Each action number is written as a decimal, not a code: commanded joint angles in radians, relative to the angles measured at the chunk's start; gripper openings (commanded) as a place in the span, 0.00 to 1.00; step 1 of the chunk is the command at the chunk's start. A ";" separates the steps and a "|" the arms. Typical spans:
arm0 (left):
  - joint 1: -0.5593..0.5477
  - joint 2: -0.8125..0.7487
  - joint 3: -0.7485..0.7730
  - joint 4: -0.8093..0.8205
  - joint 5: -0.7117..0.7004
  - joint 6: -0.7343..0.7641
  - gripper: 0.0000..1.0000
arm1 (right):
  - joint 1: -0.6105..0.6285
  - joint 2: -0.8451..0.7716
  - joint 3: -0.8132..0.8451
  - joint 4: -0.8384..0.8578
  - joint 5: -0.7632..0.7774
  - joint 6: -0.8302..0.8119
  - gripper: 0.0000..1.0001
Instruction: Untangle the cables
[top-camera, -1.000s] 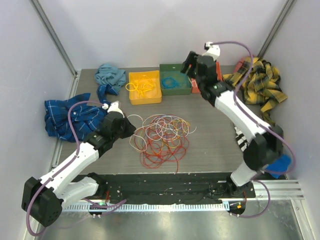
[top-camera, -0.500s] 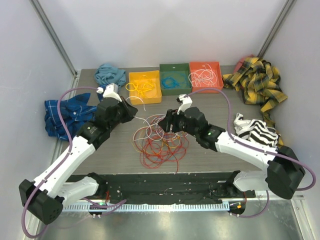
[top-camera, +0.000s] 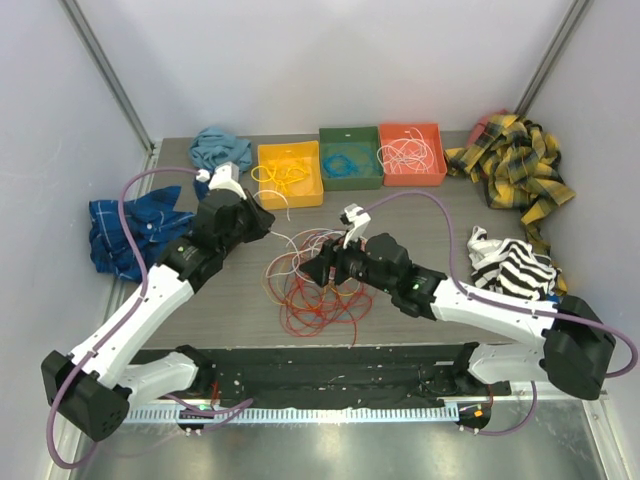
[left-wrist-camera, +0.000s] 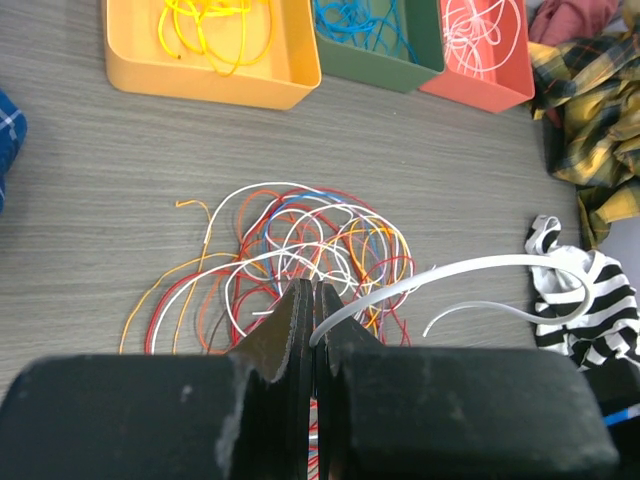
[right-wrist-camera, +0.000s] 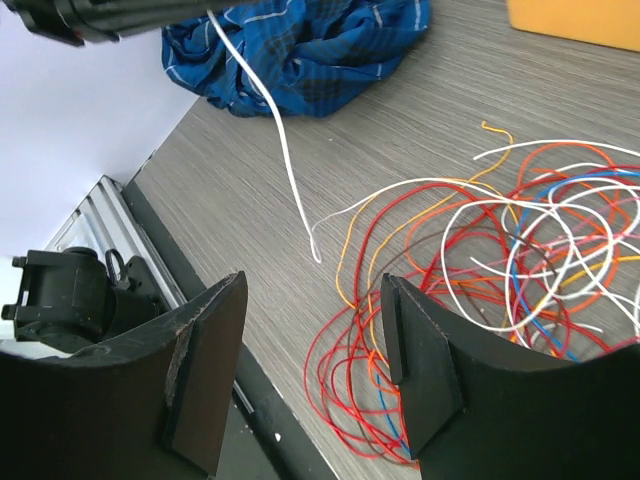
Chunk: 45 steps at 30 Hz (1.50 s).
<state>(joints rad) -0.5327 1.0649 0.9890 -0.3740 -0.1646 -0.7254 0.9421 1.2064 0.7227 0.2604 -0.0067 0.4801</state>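
Showing red, orange, white and flecks of blue in the cables. Carrying yellow inside the yellow bin, blue inside the green bin, white inside the orange-red bin. Displaying blue plaid cloth, yellow-black plaid cloth, black-white striped cloth.

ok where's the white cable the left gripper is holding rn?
Left wrist view: the white cable is pinched in the left gripper, in front of the cable pile, its free end arcing right toward the striped cloth.
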 joint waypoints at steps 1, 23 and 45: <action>-0.003 -0.005 0.054 0.006 -0.015 0.020 0.00 | 0.018 0.056 0.018 0.114 0.001 -0.020 0.64; -0.007 -0.032 0.048 -0.016 -0.022 0.020 0.01 | 0.020 0.239 0.126 0.241 0.091 0.002 0.01; -0.004 -0.293 -0.131 -0.125 -0.253 -0.015 1.00 | -0.209 0.206 1.144 -0.291 0.695 -0.448 0.01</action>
<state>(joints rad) -0.5365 0.7914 0.8993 -0.4938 -0.4381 -0.6998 0.7540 1.3270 1.7077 -0.0029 0.5823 0.1692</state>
